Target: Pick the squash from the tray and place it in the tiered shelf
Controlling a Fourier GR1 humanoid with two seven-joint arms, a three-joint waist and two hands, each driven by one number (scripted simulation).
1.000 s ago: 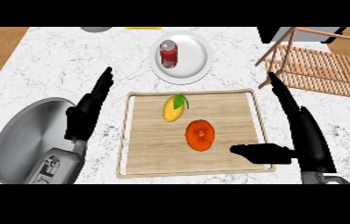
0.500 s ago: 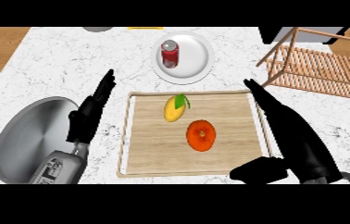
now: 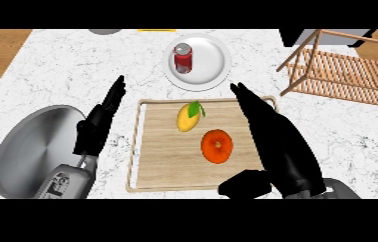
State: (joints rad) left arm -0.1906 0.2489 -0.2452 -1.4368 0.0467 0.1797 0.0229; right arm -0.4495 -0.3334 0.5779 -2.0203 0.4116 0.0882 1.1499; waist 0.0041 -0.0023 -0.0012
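The black right hand point(image 3: 284, 146) hovers with straight fingers beside the round orange squash point(image 3: 217, 145) on the wooden tray point(image 3: 159, 158); the left hand point(image 3: 100, 123) rests open.

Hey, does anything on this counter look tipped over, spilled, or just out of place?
Nothing looks spilled or broken. The orange squash and the yellow fruit lie flat on the wooden tray, and the red can sits on its white plate. Only the wooden shelf looks askew, angled to the counter's edge.
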